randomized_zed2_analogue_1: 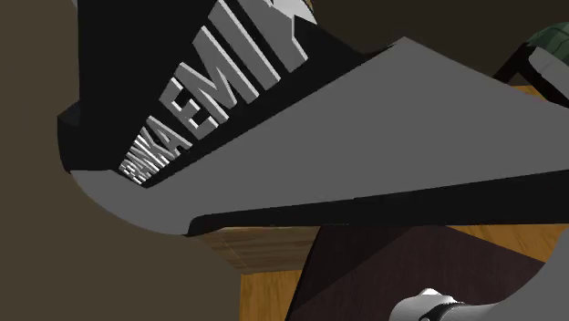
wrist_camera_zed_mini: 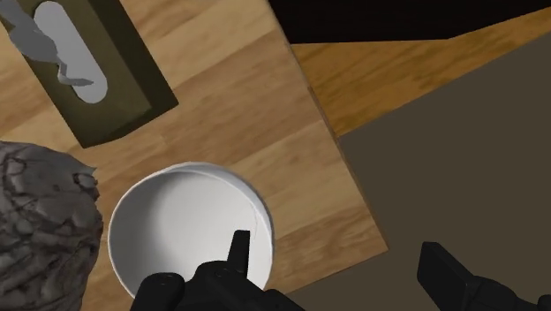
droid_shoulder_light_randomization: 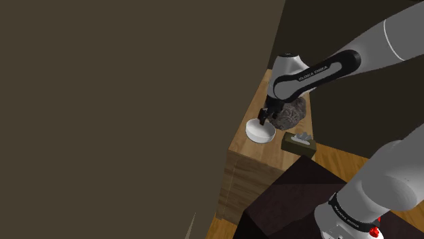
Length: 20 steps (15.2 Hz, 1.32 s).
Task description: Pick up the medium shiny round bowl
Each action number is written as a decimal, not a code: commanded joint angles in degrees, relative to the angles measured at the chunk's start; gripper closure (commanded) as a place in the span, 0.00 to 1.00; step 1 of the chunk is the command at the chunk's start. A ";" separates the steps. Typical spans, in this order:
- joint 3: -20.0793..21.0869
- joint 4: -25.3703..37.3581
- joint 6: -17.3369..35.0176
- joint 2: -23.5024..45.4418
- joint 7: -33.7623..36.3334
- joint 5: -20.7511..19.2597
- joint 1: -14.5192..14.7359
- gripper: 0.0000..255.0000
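Black tool [droid_shoulder_light_randomization: 263, 119] gapes wide over the white round bowl [droid_shoulder_light_randomization: 257, 134], near the wooden table's [droid_shoulder_light_randomization: 243, 161] edge; rough grey rock [droid_shoulder_light_randomization: 292, 114] just beside it at the shoulder view's two o'clock.

arm [droid_shoulder_light_randomization: 397, 30]: white links, dark joints | band [droid_shoulder_light_randomization: 318, 73]: black, white lettering | gripper [wrist_camera_zed_mini: 340, 261]: all black

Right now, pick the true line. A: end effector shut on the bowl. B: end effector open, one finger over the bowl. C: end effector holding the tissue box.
B: in the wrist view the end effector has its fingers apart, one over the white bowl, the other past its rim.
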 commanded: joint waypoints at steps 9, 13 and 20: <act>-0.68 10.96 14.56 24.50 -4.75 3.68 -1.71 0.00; 0.29 17.47 17.79 33.92 -6.51 5.27 -3.31 0.00; 1.10 22.12 21.10 41.71 -7.14 6.05 -4.43 0.00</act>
